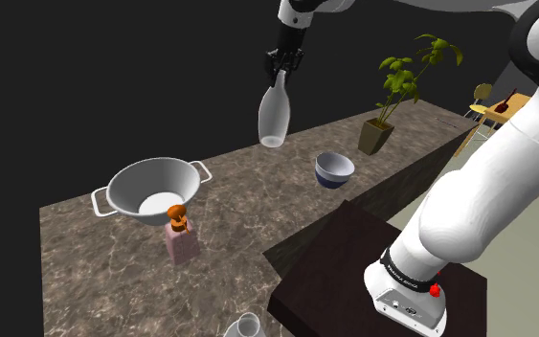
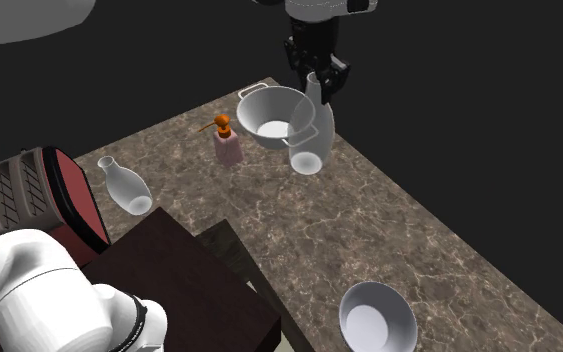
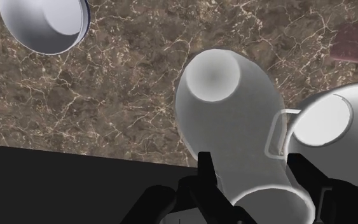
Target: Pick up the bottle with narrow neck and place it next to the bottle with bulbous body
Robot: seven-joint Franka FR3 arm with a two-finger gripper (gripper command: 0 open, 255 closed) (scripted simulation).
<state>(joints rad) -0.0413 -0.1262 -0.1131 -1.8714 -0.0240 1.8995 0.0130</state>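
Note:
My gripper (image 1: 281, 65) is shut on the narrow neck of a pale grey bottle (image 1: 274, 113), which hangs upright in the air above the marble counter (image 1: 238, 191). In the second exterior view the gripper (image 2: 319, 82) holds the bottle (image 2: 311, 135) just in front of a two-handled pan. The wrist view looks down the bottle (image 3: 228, 121) to its base, with the gripper (image 3: 252, 167) clasping the neck. A second white bottle with a rounded body (image 2: 124, 187) stands near the toaster, far from the held one; its top (image 1: 243, 327) peeks in at the shoulder view's lower edge.
A grey two-handled pan (image 1: 152, 190) and a pink pump dispenser (image 1: 180, 235) stand on the counter's left part. A bowl (image 1: 334, 170) and a potted plant (image 1: 396, 91) sit toward the right. A red toaster (image 2: 44, 195) is beside the dark stand (image 1: 353, 278).

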